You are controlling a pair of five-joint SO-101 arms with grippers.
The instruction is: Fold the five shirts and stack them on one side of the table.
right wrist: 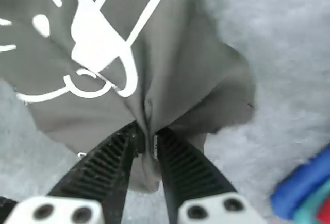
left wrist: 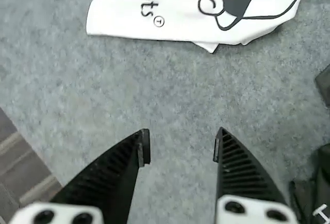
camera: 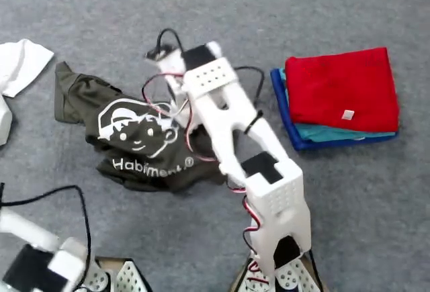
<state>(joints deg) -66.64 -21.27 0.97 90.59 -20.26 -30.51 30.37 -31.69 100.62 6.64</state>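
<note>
Right tool pinches a fold of olive shirt; left tool spread. Cloth looks limp, light: best gripped at corners

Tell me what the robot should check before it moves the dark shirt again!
1. Right gripper has hold of the dark shirt: ok, it is shut on a pinch of cloth.
2. Left gripper is free to help: ok, it is open over the bare table with nothing in it.
3. Dark shirt lies flat: not ok, it is crumpled.
4. Stack is tidy: ok, red on top, then teal, then blue.
5. Wires on the arm stay clear of the cloth: cannot tell, they loop right over the dark shirt.
6. White shirt is folded: not ok, it lies loose.
</note>
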